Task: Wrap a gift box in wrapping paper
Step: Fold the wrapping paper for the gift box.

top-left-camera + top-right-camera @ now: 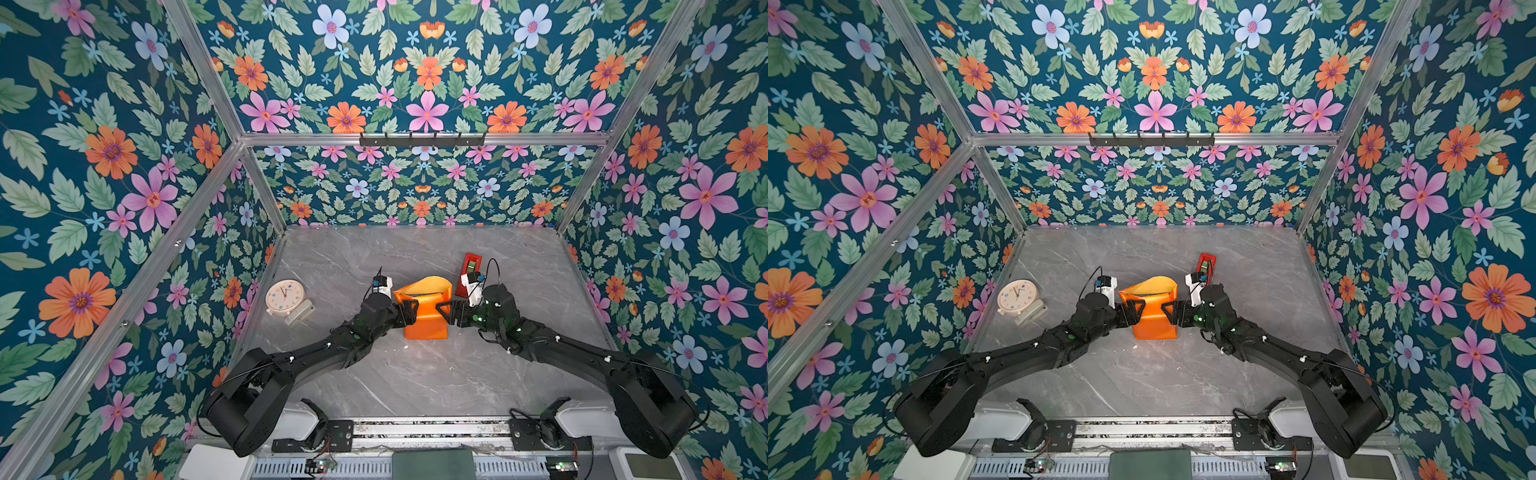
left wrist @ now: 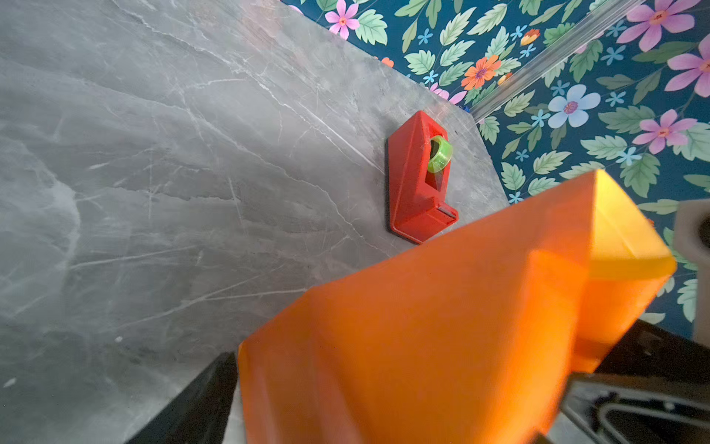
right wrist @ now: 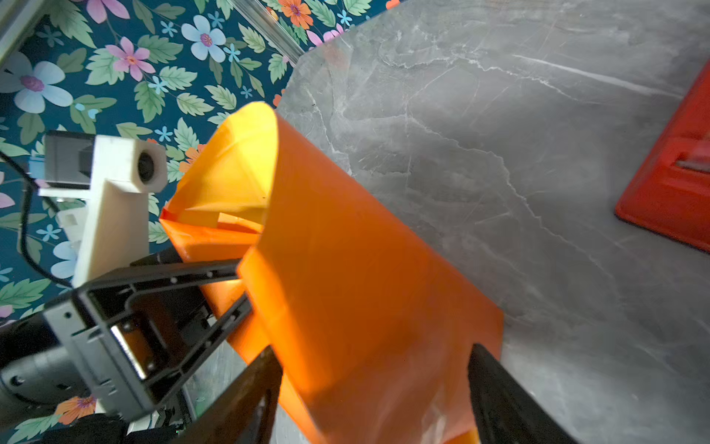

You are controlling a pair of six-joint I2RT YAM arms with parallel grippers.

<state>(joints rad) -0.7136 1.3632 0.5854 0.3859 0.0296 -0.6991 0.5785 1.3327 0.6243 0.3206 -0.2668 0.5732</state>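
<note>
Left gripper (image 1: 413,312) and right gripper (image 1: 444,314) both have jaws wide, straddling opposite sides of the paper (image 1: 424,322), a bunched-up orange bundle just left of the dispenser (image 1: 471,268). Box is hidden, can't spot it. Clock (image 1: 284,298) sits well left of the dispenser.

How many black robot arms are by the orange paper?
2. The left black robot arm meets one side of the glossy orange wrapping paper, the right black robot arm the opposite side. None seems hidden.
</note>
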